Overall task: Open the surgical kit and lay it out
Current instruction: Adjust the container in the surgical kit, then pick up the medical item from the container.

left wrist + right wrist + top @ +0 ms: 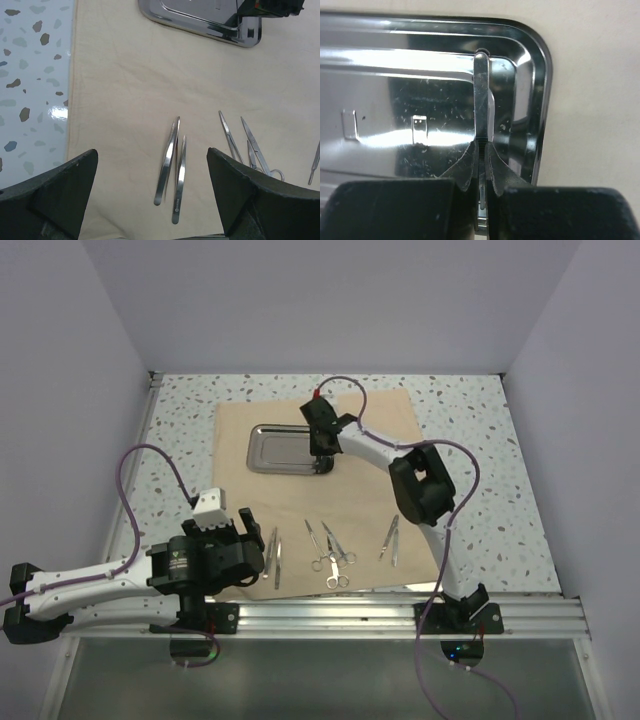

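Layout looks nearly done: cloth [400, 440] spread flat, tweezers [167, 160] and scissors [335, 555] rowed along its near edge, right hand [481, 150] clamped on a slim instrument [481, 100] in the tray [270, 450], left hand [151, 175] wide open, empty.

The speckled table [500, 525] bears a beige cloth [300, 505] spread flat across its middle.

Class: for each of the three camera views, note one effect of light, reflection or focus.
Top external: soft, even light; the shiny rectangular steel tray shows a pale sheen. Left wrist: a white glare patch on the speckled pale tabletop; the black left jaws look soft. Right wrist: bright streaks across the tray, the slim metal instrument gleams, the right jaws are blurred.
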